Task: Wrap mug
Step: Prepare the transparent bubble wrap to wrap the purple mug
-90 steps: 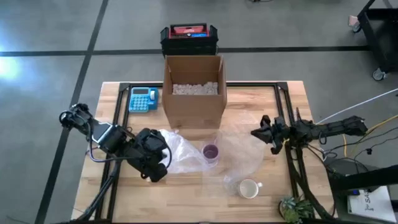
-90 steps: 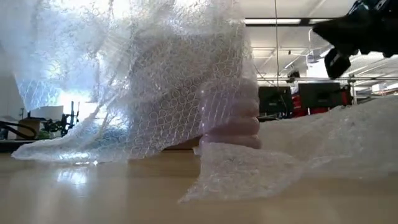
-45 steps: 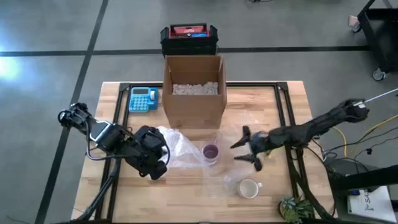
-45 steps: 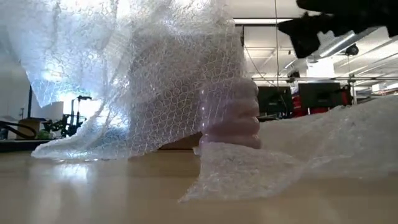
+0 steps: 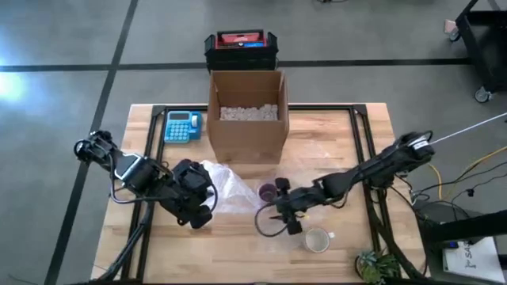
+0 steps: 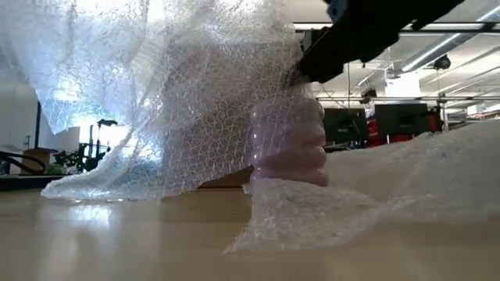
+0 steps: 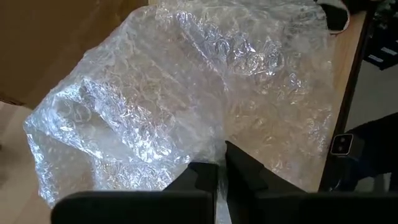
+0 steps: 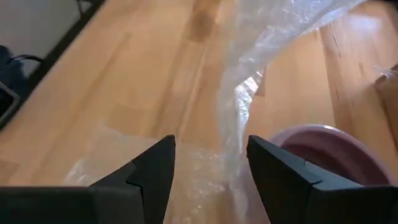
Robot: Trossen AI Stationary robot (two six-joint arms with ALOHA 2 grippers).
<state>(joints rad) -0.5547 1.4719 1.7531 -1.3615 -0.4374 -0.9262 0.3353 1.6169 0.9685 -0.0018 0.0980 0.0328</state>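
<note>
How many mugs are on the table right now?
2. A purple ribbed mug stands mid-table against the clear bubble wrap sheet. A white ceramic mug sits near the front edge, right of centre. Bubble wrap could hide another.

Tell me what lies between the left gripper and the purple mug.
In the high view, only bubble wrap fills the stretch between the left gripper, which pinches its edge, and the purple mug.

Raised bubble wrap [image 5: 230, 188] and cardboard box [image 5: 246, 115] hem the mug [image 5: 268, 191]; table [image 5: 238, 244] front holds the white mug.
</note>
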